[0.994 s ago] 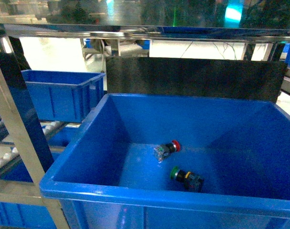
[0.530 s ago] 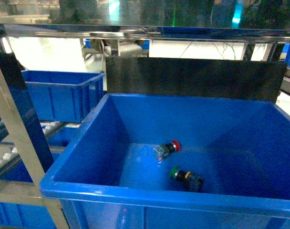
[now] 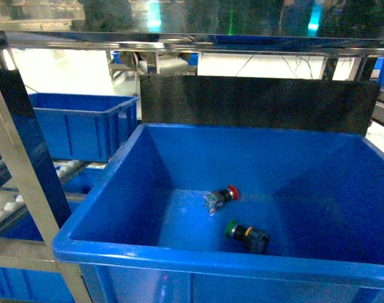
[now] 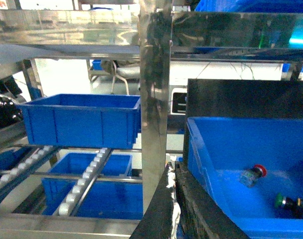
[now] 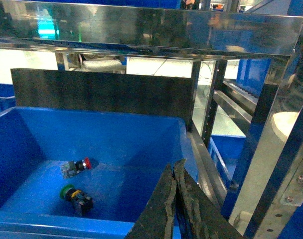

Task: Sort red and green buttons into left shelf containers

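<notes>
Steel shelving; both tools (image 4: 172,199) (image 5: 174,199) seemingly closed, outside bin (image 3: 179,255).

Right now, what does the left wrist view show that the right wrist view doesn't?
Only the left wrist view shows the whole smaller ribbed bin on the roller shelf, another bin below it, and the left gripper, fingers together. Only the right wrist view shows the steel frame right of the big bin and the right gripper, also closed. Both show the big bin, the red button, the green button and the black panel.
</notes>
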Controlling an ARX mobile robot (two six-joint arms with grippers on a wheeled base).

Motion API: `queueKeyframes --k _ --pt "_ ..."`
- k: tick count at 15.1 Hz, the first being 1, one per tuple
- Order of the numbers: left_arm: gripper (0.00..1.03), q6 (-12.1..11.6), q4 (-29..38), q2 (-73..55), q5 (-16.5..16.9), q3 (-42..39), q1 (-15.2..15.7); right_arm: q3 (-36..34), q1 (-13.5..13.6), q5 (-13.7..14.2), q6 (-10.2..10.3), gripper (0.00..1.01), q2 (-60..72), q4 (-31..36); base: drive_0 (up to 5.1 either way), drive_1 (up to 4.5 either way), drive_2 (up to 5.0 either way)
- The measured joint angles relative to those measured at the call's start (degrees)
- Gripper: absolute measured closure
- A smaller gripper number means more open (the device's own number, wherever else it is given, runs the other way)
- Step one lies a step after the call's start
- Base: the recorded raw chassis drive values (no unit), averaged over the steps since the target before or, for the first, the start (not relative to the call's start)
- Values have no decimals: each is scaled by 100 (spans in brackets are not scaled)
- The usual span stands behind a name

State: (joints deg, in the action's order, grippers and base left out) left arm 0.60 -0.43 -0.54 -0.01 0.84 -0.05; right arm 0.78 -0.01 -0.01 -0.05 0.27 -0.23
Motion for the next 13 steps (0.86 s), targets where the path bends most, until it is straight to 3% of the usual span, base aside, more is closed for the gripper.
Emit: queueKeyframes --k 4,5,12,13 --pt "101 0 20 0 0 0 0 0 0 0 -2 99 -2 -2 0 0 0" --pt "95 2 22 0 0 0 0 0 0 0 0 88 0 0 0 0 0" --pt "9 0 22 0 0 0 0 0 0 0 0 2 0 -2 0 0 0" --pt "3 0 20 0 0 0 0 0 0 0 2 3 0 -2 0 0 0"
